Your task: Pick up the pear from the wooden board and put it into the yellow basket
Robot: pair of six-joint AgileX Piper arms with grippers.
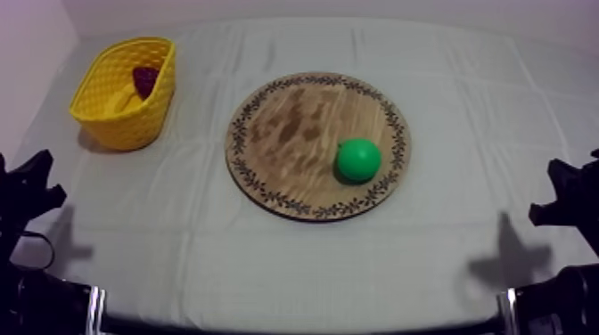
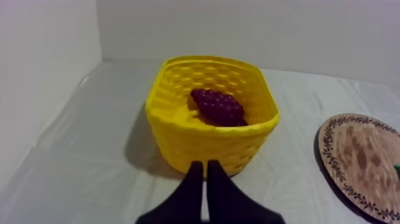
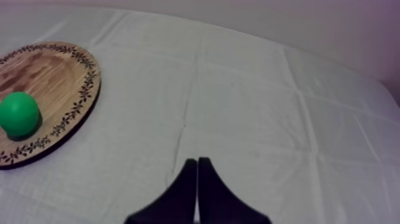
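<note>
A round green pear (image 1: pixel 358 160) (image 3: pixel 19 114) rests on the right part of the wooden board (image 1: pixel 285 134) (image 3: pixel 56 68) at the table's middle. The yellow basket (image 1: pixel 111 125) (image 2: pixel 178 143) stands at the far left, with a dark purple bunch of grapes (image 1: pixel 145 80) (image 2: pixel 218 107) inside. My left gripper (image 1: pixel 53 192) (image 2: pixel 200 165) hangs well above the table at the left edge, shut on nothing, just in front of the basket. My right gripper (image 1: pixel 539 212) (image 3: pixel 196 162) hangs well above the table at the right edge, shut on nothing, over bare cloth to the right of the board.
Grey-white cloth (image 1: pixel 312 267) covers the table, with open room in front of the board and to its right. The board's patterned rim (image 2: pixel 333 167) lies to the right of the basket. A pale wall stands behind the table and along its left side.
</note>
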